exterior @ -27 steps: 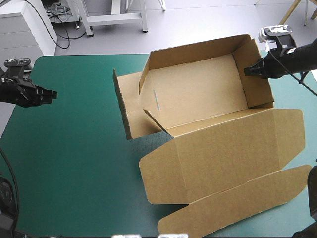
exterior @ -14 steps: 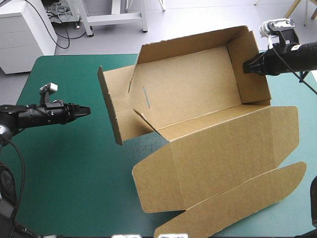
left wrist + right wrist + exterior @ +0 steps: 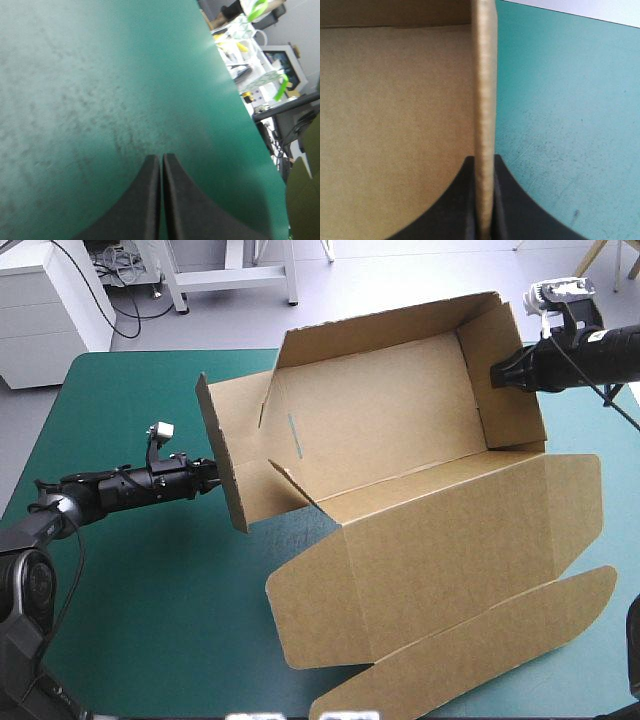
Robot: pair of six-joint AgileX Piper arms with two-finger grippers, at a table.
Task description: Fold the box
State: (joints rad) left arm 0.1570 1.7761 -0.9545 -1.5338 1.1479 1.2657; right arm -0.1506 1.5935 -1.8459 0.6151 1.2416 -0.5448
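Raising the end walls looks to be the step in hand. The box [image 3: 400,410] sits on the far right part of the desk [image 3: 130,620] as a half-formed tray: back wall and right end wall are up, the front is not yet made, and the lid [image 3: 460,540] lies flat toward the near edge.

The right gripper [image 3: 497,377] is clamped on the right wall [image 3: 512,415] near its top. In the right wrist view the board's edge [image 3: 484,75] runs up between the black fingers [image 3: 455,210], with the box's inside on one side and teal-green cover on the other.

The left gripper [image 3: 212,477] is closed and empty, its fingers [image 3: 145,200] meeting in one point. It reaches low over the desk with its tip at the outer face of the left wall [image 3: 225,455]; whether it touches the board I cannot tell. Its wrist view shows mostly bare cover ahead, with only a sliver of brown board [image 3: 302,200] off to one side.

The left wall leans outward, and a small inner flap [image 3: 300,485] stands loose at its front corner. The next move probably calls for the left gripper to press that wall inward and upright while the right gripper steadies the box against sliding. A closed tip on thin board could skid off, so the push should land square.
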